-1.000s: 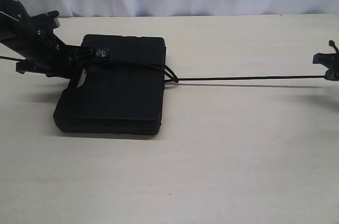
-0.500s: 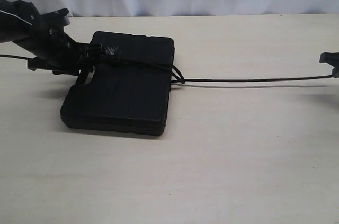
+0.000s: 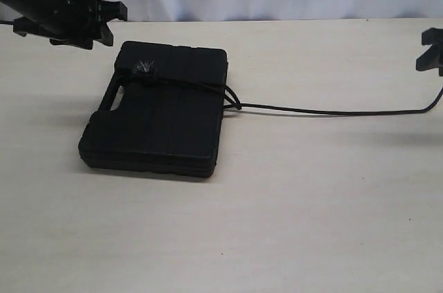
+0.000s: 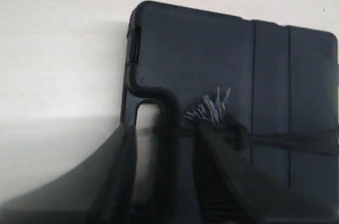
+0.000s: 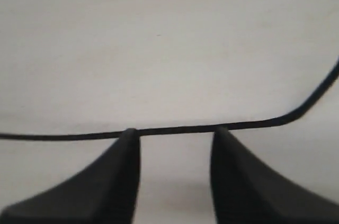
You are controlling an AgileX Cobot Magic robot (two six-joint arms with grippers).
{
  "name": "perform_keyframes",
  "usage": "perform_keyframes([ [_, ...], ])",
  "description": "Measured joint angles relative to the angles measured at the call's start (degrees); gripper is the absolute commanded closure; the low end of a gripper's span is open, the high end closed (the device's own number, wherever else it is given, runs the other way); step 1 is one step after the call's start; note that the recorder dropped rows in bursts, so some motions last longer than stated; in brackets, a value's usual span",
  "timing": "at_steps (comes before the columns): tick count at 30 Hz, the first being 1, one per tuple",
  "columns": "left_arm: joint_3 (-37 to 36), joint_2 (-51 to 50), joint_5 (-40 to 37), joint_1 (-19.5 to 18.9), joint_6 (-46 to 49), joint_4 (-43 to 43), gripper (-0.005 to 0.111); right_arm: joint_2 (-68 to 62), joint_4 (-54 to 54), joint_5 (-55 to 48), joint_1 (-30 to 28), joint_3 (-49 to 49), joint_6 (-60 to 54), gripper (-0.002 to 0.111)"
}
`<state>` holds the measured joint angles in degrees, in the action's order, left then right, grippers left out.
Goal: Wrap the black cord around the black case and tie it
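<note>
The cord (image 3: 325, 110) binds the case (image 3: 156, 116) (frayed tuft (image 3: 144, 66) on top) and trails right across the table (image 3: 277, 224). The 2 pincers stand apart and empty: left pincer (image 3: 114, 23) beyond the case, right pincer (image 3: 432, 50) at the right edge.

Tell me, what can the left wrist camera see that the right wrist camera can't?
Only the left wrist view shows the black case, its handle slot, and the frayed grey tuft lying on the lid. Only the right wrist view shows a long bare stretch of line lying on the table and bending away at one end. Both show the black cord, the pale table, and blurry dark fingers standing apart: the left gripper in one, the right gripper in the other.
</note>
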<state>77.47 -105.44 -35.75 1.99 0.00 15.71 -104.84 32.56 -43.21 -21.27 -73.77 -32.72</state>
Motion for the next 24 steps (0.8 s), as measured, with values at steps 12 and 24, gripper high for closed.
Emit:
perform_keyframes([
  [12, -1.86, 9.19, -23.07, 5.12, 4.39, -6.85, 0.107, 8.84, -23.94, -18.75, 21.46, -0.24, 17.02, 0.104],
  [24, -25.71, 39.70, -5.71, 11.25, 1.91, -9.33, 0.107, 25.19, -28.40, -14.82, 27.31, 17.02, 22.82, 0.104],
])
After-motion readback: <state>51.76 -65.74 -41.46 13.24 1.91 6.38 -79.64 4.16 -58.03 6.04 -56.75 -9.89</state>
